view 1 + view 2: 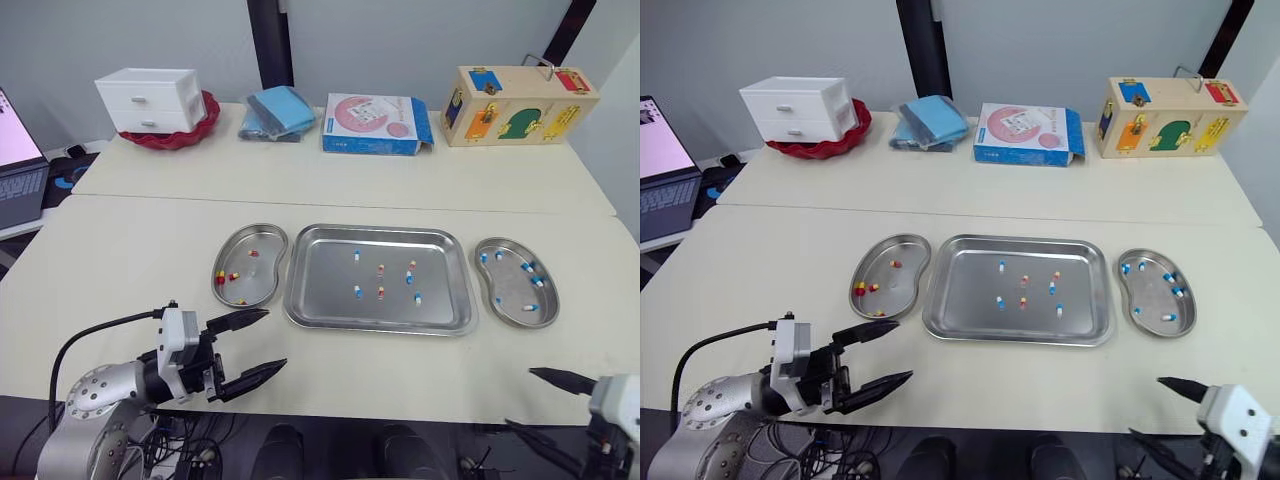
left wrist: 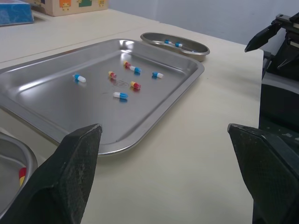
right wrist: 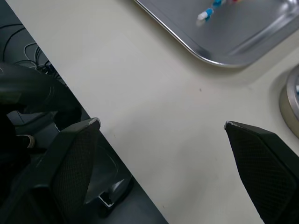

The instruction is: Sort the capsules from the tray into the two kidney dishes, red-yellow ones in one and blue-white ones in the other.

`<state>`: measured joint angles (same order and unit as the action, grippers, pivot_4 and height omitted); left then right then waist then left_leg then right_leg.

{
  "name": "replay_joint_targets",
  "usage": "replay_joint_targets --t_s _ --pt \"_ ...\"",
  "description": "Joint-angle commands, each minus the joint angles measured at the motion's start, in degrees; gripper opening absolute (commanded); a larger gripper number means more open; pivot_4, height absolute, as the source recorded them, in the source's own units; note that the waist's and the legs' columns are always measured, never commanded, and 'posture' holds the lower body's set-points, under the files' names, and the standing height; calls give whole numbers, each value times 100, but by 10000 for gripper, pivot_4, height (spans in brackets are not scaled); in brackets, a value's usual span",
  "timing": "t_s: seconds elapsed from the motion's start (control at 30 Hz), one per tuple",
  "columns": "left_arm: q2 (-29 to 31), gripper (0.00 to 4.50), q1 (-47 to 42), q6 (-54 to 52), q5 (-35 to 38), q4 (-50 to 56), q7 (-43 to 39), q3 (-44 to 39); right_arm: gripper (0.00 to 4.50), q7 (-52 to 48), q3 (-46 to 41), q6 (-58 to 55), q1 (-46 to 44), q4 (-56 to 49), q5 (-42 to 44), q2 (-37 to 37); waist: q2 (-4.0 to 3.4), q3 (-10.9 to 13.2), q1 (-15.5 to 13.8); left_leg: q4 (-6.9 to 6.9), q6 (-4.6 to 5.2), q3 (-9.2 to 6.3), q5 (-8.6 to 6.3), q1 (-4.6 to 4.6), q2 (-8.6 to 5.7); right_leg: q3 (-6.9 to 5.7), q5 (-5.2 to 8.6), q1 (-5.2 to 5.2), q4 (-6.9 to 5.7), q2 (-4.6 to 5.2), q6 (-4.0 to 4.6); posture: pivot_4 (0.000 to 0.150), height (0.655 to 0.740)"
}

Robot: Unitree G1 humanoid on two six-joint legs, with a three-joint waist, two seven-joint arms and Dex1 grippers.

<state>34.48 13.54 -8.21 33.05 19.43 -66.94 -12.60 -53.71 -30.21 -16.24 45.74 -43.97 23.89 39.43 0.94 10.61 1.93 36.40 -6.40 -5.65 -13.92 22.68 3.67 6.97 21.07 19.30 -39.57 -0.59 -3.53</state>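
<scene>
You are looking down on a wide cream table (image 1: 140, 260). At its centre lies a rectangular steel tray (image 1: 330, 300), its long side toward you. On the far side of the table stand a wooden box (image 1: 520, 105), a flat blue-and-pink carton (image 1: 375, 123), a white drawer unit (image 1: 150, 98) resting in a red bowl (image 1: 196, 133), and a folded blue cloth (image 1: 278, 112).

Just beside the tray on the left sits the left kidney dish (image 1: 264, 270), and just beside it on the right the right kidney dish (image 1: 508, 296), both steel.

The left gripper (image 1: 276, 338) hovers over the near table edge, near the left kidney dish, with its fingers spread wide and nothing held. The right gripper (image 1: 518, 397) hangs at the near edge well apart from the right kidney dish, its fingers likewise spread and empty.

Seven capsules lie loose in the tray's middle and right half: four blue-white capsules (image 1: 357, 291) and three red-yellow capsules (image 1: 381, 292). The left kidney dish holds four red-yellow ones. The right kidney dish holds several blue-white ones.
</scene>
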Motion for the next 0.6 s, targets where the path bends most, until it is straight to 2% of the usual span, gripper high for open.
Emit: replay_joint_targets --t_s 0.03,0.07,0.17,0.27,0.47,0.6 --pt "-36 44573 -24 243 -45 -28 -8 47 45000 643 731 -853 -530 -771 98 147 -1 -3 0 0 0 0 0 0 0 0 0 0 -1 -1 0 1500 7302" --pt "-34 44573 -18 274 -59 -46 -8 55 45000 732 886 -997 -708 -802 87 174 -2 -3 -5 1 0 1 0 -1 -1 2 0 0 -1 0 0 1500 7302" --pt "-38 45000 -8 332 -74 -66 43 79 39099 1106 1497 -1384 -1454 -842 -97 249 0 -3 -14 2 0 -4 0 2 -2 -2 0 0 2 0 0 1500 7302" --pt "-47 45000 -8 398 -87 -81 72 103 29265 1445 2098 -1803 -2319 -851 -193 300 1 -2 -12 2 0 -7 0 3 -2 -4 -1 0 2 0 -1 1500 7302" --pt "-78 45000 -40 502 -138 -121 106 164 29265 2168 3608 -2992 -4506 -440 -672 117 2 -1 -3 2 0 -10 0 1 -1 -7 -1 2 -1 -1 0 1500 7302" --pt "-84 45000 -61 564 -159 -137 122 216 29265 2529 4235 -4064 -5943 -33 -635 -399 2 0 -3 2 0 -12 0 11 -2 -8 -2 14 -4 0 1 1500 7302"
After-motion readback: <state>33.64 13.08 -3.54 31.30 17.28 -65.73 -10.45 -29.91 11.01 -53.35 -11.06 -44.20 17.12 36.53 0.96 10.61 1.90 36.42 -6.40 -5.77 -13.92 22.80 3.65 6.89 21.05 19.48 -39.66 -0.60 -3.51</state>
